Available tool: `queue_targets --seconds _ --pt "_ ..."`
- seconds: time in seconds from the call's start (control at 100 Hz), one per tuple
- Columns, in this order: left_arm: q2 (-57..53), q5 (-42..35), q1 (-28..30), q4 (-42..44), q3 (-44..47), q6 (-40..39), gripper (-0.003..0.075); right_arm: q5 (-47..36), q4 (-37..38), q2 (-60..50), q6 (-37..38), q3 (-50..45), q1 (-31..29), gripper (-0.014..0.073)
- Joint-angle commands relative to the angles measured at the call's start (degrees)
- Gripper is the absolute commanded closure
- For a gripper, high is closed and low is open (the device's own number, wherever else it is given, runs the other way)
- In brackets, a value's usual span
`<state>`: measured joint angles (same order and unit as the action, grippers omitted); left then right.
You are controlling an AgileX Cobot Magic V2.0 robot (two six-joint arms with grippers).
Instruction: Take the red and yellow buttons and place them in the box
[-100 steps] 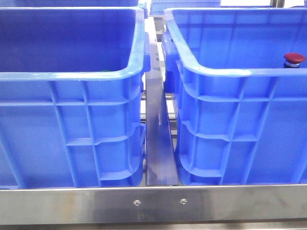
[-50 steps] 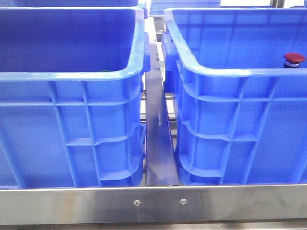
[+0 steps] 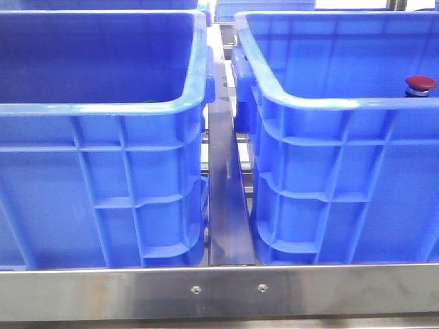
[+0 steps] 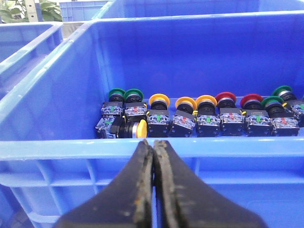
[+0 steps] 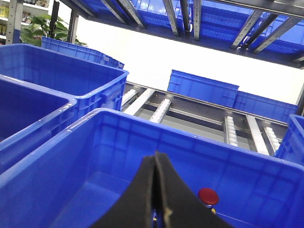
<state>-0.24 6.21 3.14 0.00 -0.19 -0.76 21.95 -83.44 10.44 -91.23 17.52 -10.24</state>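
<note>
Both tools are pressed together and hold nothing: the left tool hangs just outside the left crate, where red buttons and yellow buttons line the floor. The right tool hangs over the box, near one red button.

**Crate walls and frame edges hide most of the scene**

In the front view both blue crates run off the frame: the left crate at 9 o'clock, the right crate at 3 o'clock. Only the top of 1 red button clears the right crate's near rim; its lower body is hidden. In the left wrist view the row of buttons is cut off at 3 o'clock.
</note>
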Motion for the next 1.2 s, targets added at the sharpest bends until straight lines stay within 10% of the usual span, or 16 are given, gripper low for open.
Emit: queue_targets --seconds 0.0,0.5,0.92,1.19 --pt "-1.97 -4.07 0.11 -0.7 2.78 0.02 0.0739 -0.25 -2.04 0.59 -0.13 1.54 -0.34 0.0662" --pt "-1.97 -4.07 0.11 -0.7 2.78 0.02 0.0739 -12.98 3.82 0.53 1.74 1.54 13.64 0.0662" --pt "-1.97 -4.07 0.11 -0.7 2.78 0.02 0.0739 -20.69 87.4 0.12 88.05 -0.62 13.51 0.0662" --pt "-1.97 -4.07 0.11 -0.7 2.78 0.02 0.0739 -34.95 90.95 -3.52 97.13 -13.76 6.91 0.0662"
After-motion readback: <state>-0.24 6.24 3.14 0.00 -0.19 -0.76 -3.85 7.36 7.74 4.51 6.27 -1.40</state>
